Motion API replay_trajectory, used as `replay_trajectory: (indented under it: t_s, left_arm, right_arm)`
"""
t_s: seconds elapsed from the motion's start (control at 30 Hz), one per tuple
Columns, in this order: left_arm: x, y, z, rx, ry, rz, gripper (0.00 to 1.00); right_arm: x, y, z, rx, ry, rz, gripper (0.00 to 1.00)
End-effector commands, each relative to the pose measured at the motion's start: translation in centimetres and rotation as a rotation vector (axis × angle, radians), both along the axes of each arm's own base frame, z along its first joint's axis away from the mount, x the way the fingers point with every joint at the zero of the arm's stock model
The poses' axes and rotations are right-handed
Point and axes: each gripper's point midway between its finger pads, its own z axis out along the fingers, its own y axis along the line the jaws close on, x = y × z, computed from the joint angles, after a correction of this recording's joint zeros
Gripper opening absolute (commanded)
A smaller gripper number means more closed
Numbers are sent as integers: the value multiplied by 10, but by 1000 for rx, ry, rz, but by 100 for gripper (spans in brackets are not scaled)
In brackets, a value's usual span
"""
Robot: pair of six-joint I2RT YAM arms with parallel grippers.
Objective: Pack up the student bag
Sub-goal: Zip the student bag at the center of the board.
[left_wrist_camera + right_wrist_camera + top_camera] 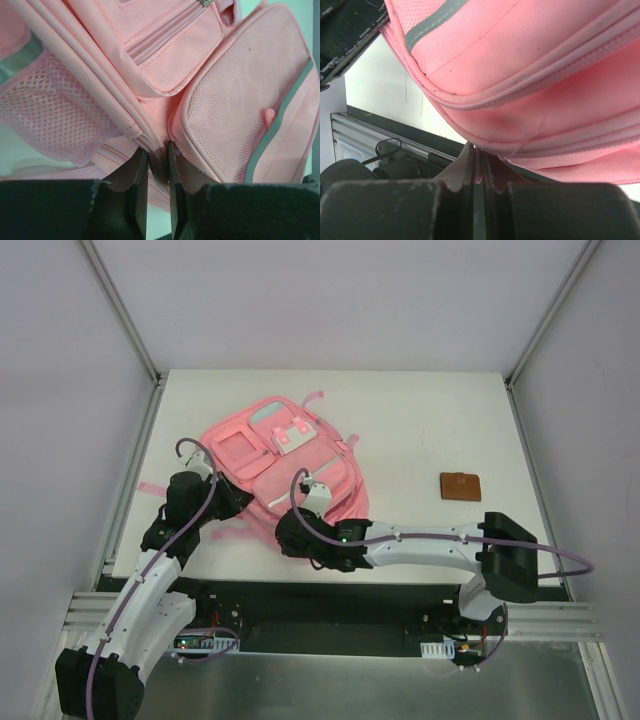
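Observation:
The student bag (pixel 285 462), a large pink backpack with front pockets and buckle tabs, lies flat on the white table, left of centre. My left gripper (pixel 233 503) is at the bag's near left side. In the left wrist view it (pixel 158 150) is shut on a fold of the bag's seam (pixel 165 55) between two mesh pockets. My right gripper (pixel 292 536) is at the bag's near edge. In the right wrist view it (pixel 479 150) is shut on a thin pink piece at the lower edge of the bag (pixel 530 50), below a zip line.
A small brown wallet (pixel 461 485) lies on the table to the right of the bag. Pink straps (pixel 152 488) trail off the bag's left side. The table's near edge and a metal rail (pixel 380 132) are just behind the right gripper.

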Motion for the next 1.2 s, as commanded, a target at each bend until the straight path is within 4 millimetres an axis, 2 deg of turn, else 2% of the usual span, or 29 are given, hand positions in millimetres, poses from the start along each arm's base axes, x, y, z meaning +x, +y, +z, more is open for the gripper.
replay_trajectory:
  t_s: [0.0, 0.23, 0.53, 0.83, 0.87, 0.93, 0.97, 1.03, 1.07, 1.1, 1.17]
  left_arm:
    - [-2, 1, 20, 57, -56, -54, 0]
    - [-2, 6, 25, 82, -69, -34, 0]
    - [-1, 15, 24, 111, -64, 0, 0]
    - [2, 21, 24, 132, -58, 26, 0]
    - [3, 22, 25, 132, -58, 30, 0]
    - [4, 24, 26, 148, -61, 33, 0]
    - [5, 30, 26, 178, -59, 47, 0]
    - [5, 29, 31, 183, -71, 31, 0]
    - [5, 28, 32, 185, -75, 22, 0]
    - [6, 28, 34, 187, -77, 23, 0]
    - [7, 25, 33, 188, -66, -8, 0]
  right_arm:
    - [24, -50, 17, -119, -145, -16, 1]
    - [30, -97, 11, -280, -157, 16, 1]
    - [29, -146, -4, -457, -131, 86, 1]
    - [15, -176, -15, -576, -79, 146, 1]
    - [10, -174, -16, -554, -50, 161, 1]
    - [8, -178, -11, -551, -53, 171, 1]
    - [11, -189, -13, -593, -70, 153, 1]
    - [13, -203, -19, -619, -75, 148, 1]
    - [14, -213, -29, -627, -48, 147, 1]
    - [19, -205, -23, -567, -89, 157, 1]
    - [30, -213, -19, -577, -164, 158, 1]
